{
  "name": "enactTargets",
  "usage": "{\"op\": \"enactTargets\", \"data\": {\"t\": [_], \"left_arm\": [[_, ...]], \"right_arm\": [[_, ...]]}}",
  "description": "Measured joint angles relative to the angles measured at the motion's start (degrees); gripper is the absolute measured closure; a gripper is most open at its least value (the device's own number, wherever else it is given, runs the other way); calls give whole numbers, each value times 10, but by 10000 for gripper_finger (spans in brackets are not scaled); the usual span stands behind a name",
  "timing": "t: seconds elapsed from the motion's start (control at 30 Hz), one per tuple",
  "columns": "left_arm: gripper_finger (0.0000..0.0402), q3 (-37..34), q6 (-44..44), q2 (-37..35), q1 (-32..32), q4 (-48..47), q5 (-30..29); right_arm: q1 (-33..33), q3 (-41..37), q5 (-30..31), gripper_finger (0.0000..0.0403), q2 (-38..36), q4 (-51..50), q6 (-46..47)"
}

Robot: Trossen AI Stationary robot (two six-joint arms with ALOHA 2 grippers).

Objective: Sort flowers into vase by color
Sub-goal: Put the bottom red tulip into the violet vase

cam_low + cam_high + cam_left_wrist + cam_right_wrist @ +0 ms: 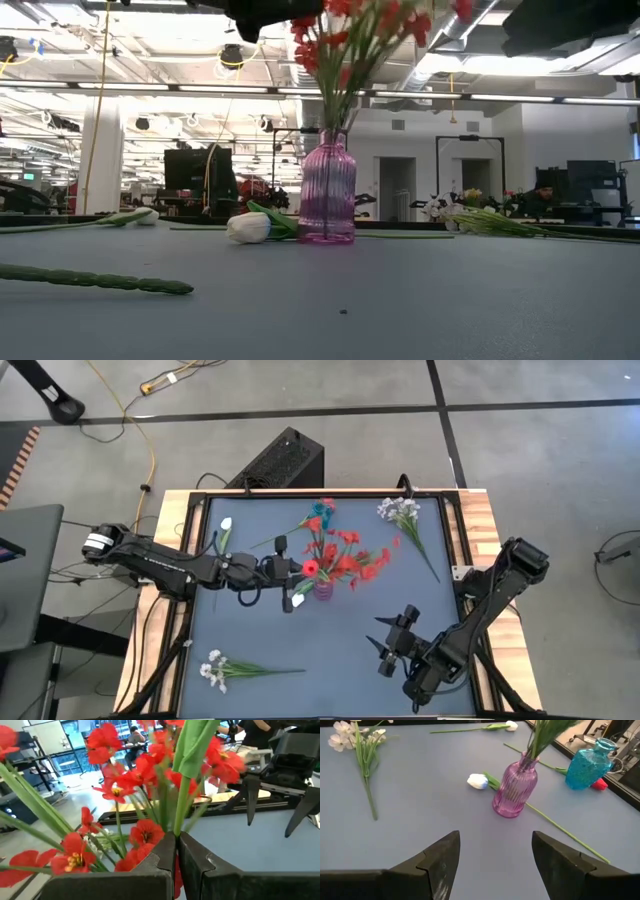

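Fingers (165,860) of the left gripper (283,570) clenched on a green stem (184,795), seen clearly in the left wrist view: the stem rises straight out from between the two tips, with red blooms (107,742) crowding all round. From above, this gripper sits just left of the pink vase (323,589) at mid surface, its red bunch (340,550) fanning toward the far right.

Right gripper (392,643) waits at the near right, fingers (440,857) spread wide and grasping nothing, pointed at the vase.

Step in hand, as judged: seating a red stem into the pink vase among the others. Next move calls for lowering the stem until it stands on its own, then releasing without dragging the neighbours out.

Left on the surface: a white tulip (300,599) lying just beside the vase on its near-left side; another white tulip (226,525) at far left; a whitish spray (402,512) at far right; a second white spray (214,669) at near left. A blue vase (585,764) shows in the high and right wrist views, with something red (600,783) beside it.

Hidden or unclear: the held stem's lower end and the vase mouth are masked by blooms, so whether the stem is already inside cannot be told. Low view cuts off the bunch's top and both grippers.
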Motion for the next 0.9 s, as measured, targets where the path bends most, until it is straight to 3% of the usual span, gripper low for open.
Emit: {"op": "enactTargets", "data": {"t": [0.9], "left_arm": [[401, -1, -29, -3, 0, -39, 5]], "right_arm": [[0, 0, 0, 129, 0, -2, -2]]}}
